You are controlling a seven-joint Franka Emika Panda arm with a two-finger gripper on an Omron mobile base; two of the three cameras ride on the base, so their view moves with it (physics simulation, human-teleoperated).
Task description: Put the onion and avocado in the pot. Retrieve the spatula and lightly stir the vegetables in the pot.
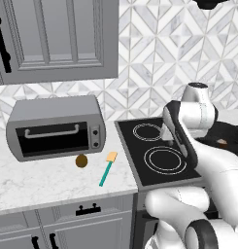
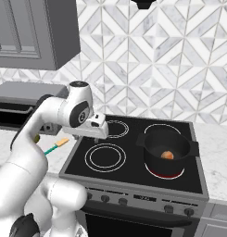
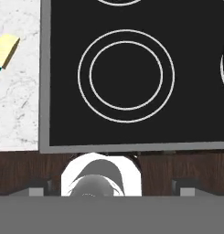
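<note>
The black pot (image 2: 153, 159) stands on the stove's front right ring with the orange-brown onion (image 2: 167, 155) lying inside it. On the marble counter left of the stove the dark olive avocado (image 1: 81, 160) rests in front of the toaster oven. Just to its right lies the teal-handled spatula (image 1: 108, 169), its pale blade (image 3: 6, 49) pointing toward the wall. My gripper (image 2: 96, 138) hangs over the stove's front left ring (image 3: 126, 76), open and empty, fingertips (image 3: 38, 187) set wide apart. It is right of the spatula and apart from it.
A grey toaster oven (image 1: 55, 127) sits at the back of the counter under a grey wall cabinet (image 1: 57, 39). The stove's black glass top (image 2: 133, 176) has a raised metal edge beside the counter. My own arm hides part of the pot in the left base view.
</note>
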